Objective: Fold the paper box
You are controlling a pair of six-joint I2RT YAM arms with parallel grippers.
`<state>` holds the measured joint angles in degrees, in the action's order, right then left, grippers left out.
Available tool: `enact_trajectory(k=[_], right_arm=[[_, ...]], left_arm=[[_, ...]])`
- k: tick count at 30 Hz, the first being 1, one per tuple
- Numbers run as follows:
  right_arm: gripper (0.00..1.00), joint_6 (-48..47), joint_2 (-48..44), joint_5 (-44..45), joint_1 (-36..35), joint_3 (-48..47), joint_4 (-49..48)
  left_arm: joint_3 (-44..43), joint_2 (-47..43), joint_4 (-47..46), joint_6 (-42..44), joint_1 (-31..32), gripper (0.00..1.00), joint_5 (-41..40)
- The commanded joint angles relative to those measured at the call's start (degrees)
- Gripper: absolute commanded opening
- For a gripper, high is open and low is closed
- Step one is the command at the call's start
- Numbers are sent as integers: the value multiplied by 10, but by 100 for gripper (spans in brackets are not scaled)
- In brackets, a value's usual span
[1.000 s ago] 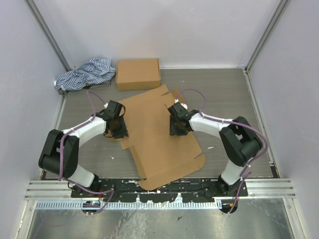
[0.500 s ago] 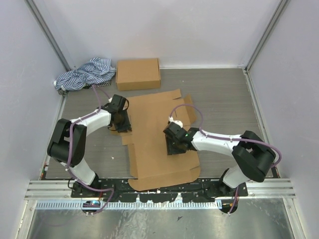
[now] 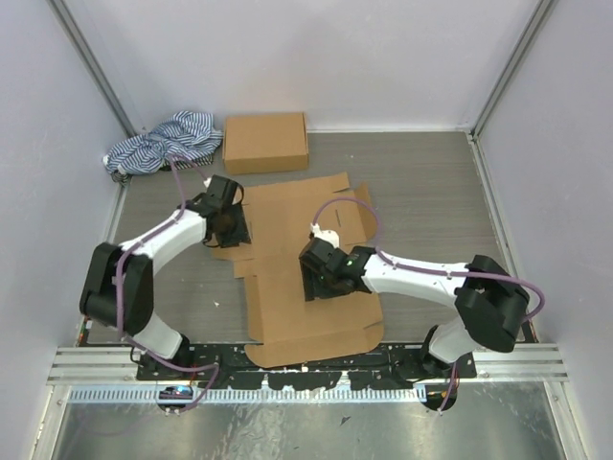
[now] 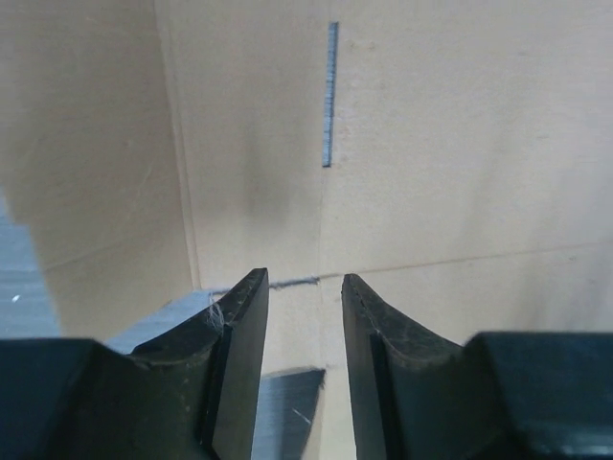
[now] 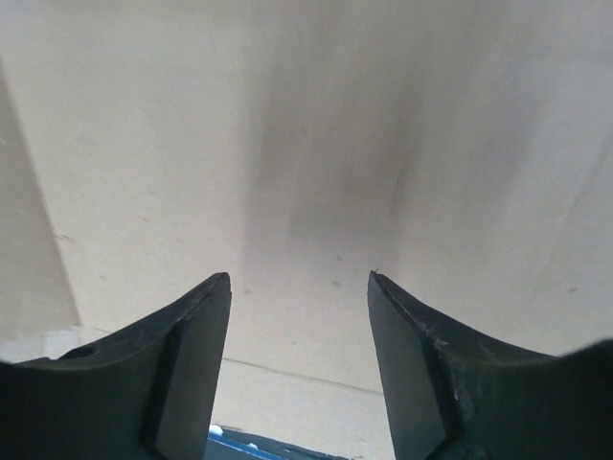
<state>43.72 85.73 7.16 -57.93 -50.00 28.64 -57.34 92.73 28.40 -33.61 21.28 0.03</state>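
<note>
Grey wood-grain table (image 3: 431, 182) fills the floor of a pale, plain-walled booth, and the cardboard sheet (image 3: 278, 307) that is to become the box lies spread out in the middle of it, between the two arms and nearly reaching their bases. As far as I can judge, the folding has hardly begun: from above the sheet looks flat, with no wall or flap standing up, so every fold appears to be left to do (whether the left edge is lifted a little I cannot tell). A finished brown box (image 3: 265, 142) sits shut at the back of the table, apart from the sheet, with a rumpled blue-and-white striped cloth (image 3: 163, 141) just to its left. The sheet is matte tan card, cut with notched tabs along its edges, scored with faint straight creases and pierced by a thin dark slit (image 4: 330, 94). The left gripper (image 3: 230, 233) hangs over the sheet's left edge, its dark jaws a narrow gap apart with nothing between them (image 4: 305, 283). The right gripper (image 3: 316, 280) points down at the sheet's middle, its jaws wider apart and likewise empty (image 5: 300, 278), only smooth card below.
</note>
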Motion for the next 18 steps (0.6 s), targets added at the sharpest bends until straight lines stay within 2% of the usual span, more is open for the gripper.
enact_trajectory(k=[1,3,5,9,11,14,18], right_arm=[[69,-36,-50,70,50,-68,34],[77,-67,-50,29,114,-71,23],[78,-97,-45,6,175,-72,14],[81,-121,-35,-21,257,-62,3],[81,-125,-36,-50,293,-45,-14],[81,-126,-49,-52,318,-24,-15],[80,-128,-75,-58,320,16,-13]], left_arm=[[15,-107,14,-12,1,46,-14],[44,-149,-2,-28,1,50,1],[74,-191,-34,-43,1,53,40],[107,-245,-65,-60,37,47,100],[106,-246,-55,-57,85,45,86],[92,-237,13,-59,140,44,30],[139,-258,54,-80,150,45,-33]])
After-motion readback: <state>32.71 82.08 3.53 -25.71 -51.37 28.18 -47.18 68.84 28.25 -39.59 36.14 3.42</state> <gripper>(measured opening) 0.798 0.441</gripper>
